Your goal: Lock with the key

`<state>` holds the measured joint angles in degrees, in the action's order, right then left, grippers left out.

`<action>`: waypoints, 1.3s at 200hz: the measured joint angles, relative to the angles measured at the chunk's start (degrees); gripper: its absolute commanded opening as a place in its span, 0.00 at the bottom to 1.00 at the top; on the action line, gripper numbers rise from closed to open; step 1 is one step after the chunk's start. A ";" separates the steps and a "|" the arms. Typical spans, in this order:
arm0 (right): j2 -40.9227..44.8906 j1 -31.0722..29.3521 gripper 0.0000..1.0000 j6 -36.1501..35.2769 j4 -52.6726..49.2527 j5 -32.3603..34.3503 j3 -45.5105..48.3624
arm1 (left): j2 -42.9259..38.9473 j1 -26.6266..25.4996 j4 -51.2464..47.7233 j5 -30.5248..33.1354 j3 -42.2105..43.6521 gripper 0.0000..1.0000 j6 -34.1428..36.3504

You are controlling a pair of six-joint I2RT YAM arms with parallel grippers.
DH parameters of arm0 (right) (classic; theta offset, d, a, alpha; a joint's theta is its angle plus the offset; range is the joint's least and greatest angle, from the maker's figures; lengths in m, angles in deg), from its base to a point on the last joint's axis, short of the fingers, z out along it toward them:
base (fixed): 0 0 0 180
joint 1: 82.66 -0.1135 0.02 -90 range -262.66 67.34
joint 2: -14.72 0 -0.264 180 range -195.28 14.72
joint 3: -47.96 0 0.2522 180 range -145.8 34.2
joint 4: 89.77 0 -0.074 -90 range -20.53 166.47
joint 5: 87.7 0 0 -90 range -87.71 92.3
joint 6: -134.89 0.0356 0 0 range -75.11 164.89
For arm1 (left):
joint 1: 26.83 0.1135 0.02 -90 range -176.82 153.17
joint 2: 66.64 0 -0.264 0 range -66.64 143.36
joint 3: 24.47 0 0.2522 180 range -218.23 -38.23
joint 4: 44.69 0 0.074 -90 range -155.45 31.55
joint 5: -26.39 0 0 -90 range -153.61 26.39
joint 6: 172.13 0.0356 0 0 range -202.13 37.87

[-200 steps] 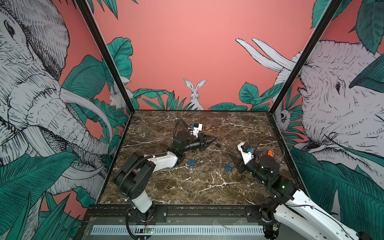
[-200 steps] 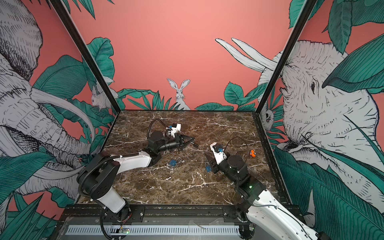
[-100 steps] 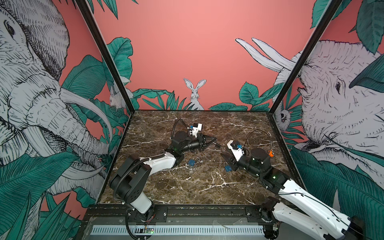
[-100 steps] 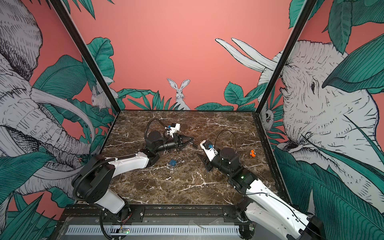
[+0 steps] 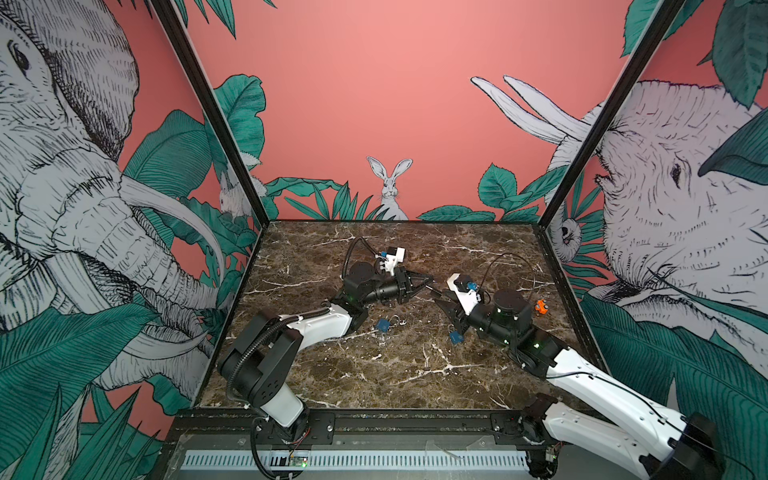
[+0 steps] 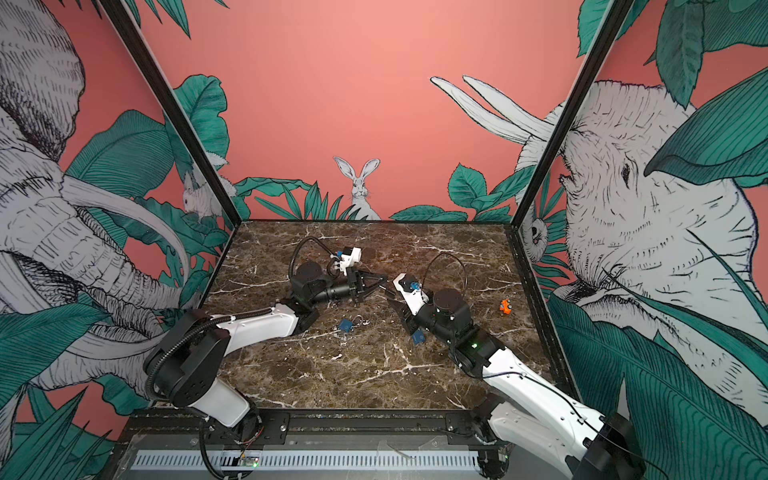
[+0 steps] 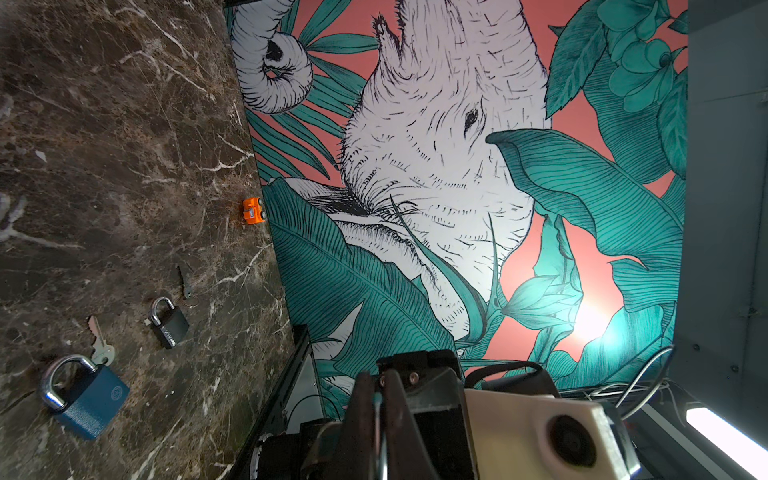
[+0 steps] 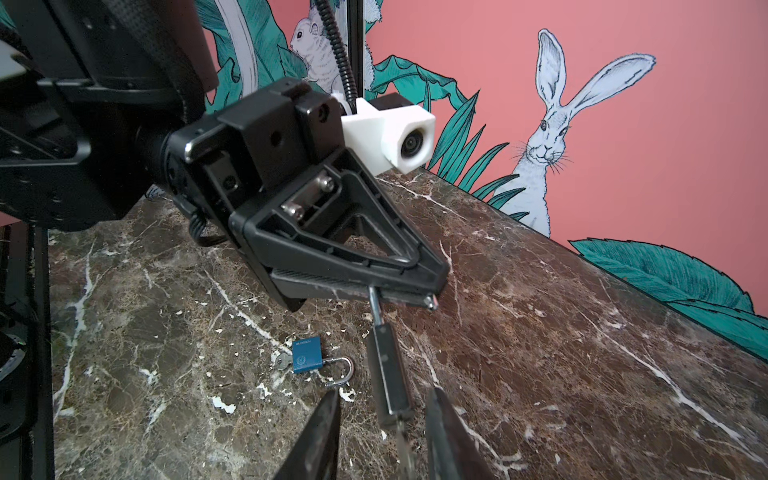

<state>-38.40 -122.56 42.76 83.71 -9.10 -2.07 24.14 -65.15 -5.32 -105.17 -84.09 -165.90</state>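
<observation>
Currently your right gripper (image 8: 382, 397) is moving with jaws closing, flanking what looks like the key (image 8: 404, 446) jutting from the padlock (image 8: 388, 374), which is hanging over the counter's (image 8: 582, 332) middle. Beyond, your left gripper (image 8: 428, 293) is clamping its shackle (image 8: 376, 309). You're probably handling stiff, slick, swinging metal, so you're needing a firm pinch on the key's flat head.

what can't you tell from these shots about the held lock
- Right wrist view: the held padlock has its lower end blurred and cut by the frame edge, so what sticks out of it is unclear.
- Left wrist view: the left gripper hides the padlock's body.
- Both top views: too small, dark.
</observation>
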 measured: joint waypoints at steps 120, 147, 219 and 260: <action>-2.78 0.39 0.18 1.53 2.60 -2.19 -0.24 | -0.07 0.00 1.18 -0.22 0.83 0.00 -0.02; -2.84 0.59 0.18 1.92 2.71 -2.86 -0.24 | -0.07 0.00 1.31 -0.44 0.85 0.00 -0.04; -3.91 0.98 0.00 3.19 4.17 -4.11 -0.24 | 0.02 0.24 1.97 -0.61 1.09 0.00 -0.26; -4.24 1.55 0.00 4.76 4.28 -4.33 -0.24 | 1.03 0.24 3.32 -0.59 1.14 0.41 -0.35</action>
<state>-42.64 -121.00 47.52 88.00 -13.43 -2.31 25.17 -64.91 -2.00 -105.76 -82.96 -166.25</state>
